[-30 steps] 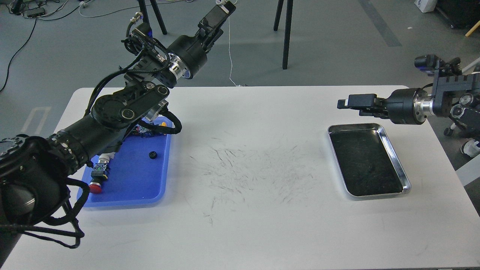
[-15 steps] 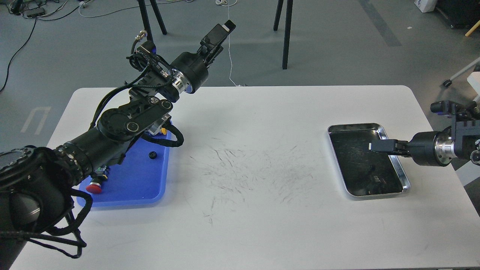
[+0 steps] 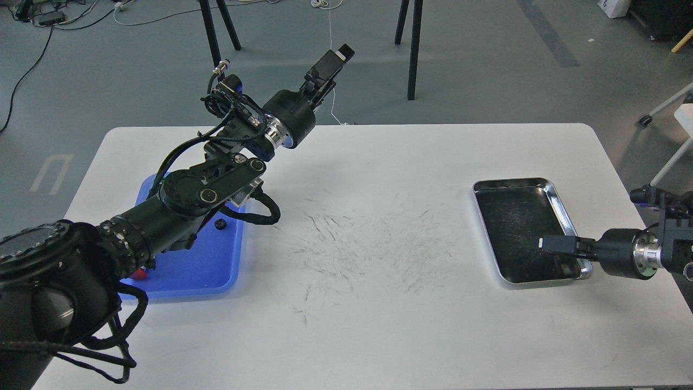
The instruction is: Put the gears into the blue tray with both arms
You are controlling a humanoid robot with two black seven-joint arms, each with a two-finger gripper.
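The blue tray (image 3: 216, 271) lies at the table's left, and my left arm covers much of it. One small black gear (image 3: 220, 223) rests on the tray floor near its right rim. My left gripper (image 3: 337, 56) is raised high beyond the table's far edge, well away from the gear. Its fingers overlap into one dark slab. My right gripper (image 3: 543, 242) comes in from the right, low over the near part of the silver tray (image 3: 563, 189). It shows as a single flat slab with a white tip. Nothing can be made out between its fingers.
A red-capped push button (image 3: 139, 273) peeks out under my left forearm at the blue tray's near left. The middle of the white table (image 3: 368, 325) carries only dark scuff marks. Chair legs (image 3: 414, 49) stand on the floor behind the table.
My right gripper has dropped from above the silver tray's far edge to low over its near part. My left arm and gripper have shifted to the right and slightly down.
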